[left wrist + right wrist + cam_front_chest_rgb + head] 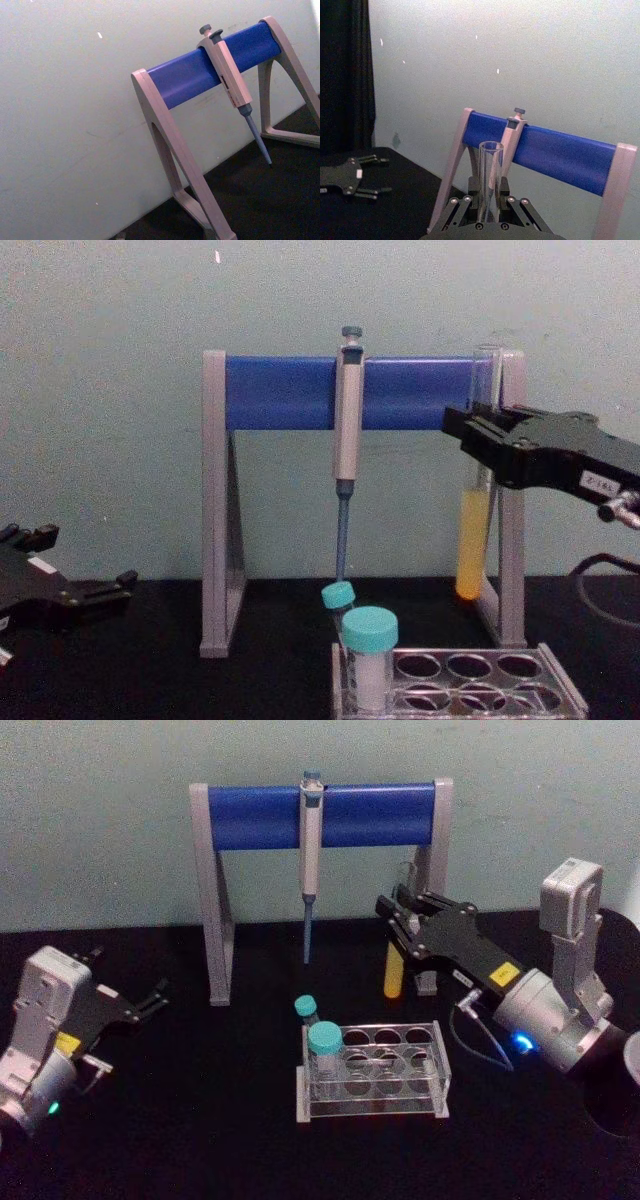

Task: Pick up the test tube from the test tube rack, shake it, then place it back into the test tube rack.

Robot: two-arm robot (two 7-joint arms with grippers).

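Where the black table (200, 1150) lies nearest, at lower centre of the head view, stands a low clear plastic test tube rack (390, 1100) with rows of round holes in its top plate, set flat. A short teal-capped vial (324, 1055) with white contents stands upright at the rack's left end. Just behind it is a small slanted teal-capped tube (306, 1010), leaning at the rack's back left corner; which hole seats it cannot be told.

Left gripper (152, 998): black fingers spread apart, holding nothing. It sits low over the table at the left edge of the frame, well apart from the rack.

Right gripper (472, 438): enters from the right edge of the chest view at mid height, fingers clamped around the upper part of the test tube (474, 530), a tall slim clear glass tube without a cap. The tube is near upright, slightly tilted, with yellow-orange liquid in its lower part. It is out of the rack, above and beyond the back right corner, its rounded bottom clear of the top plate. In the right wrist view its open mouth rises between the fingers.

Farthest: a tall pipette stand (212, 900) with grey legs and a blue crossbar. A grey pipette (311, 870) hangs at mid-bar, tip downward. A pale green wall (100, 820) lies behind.
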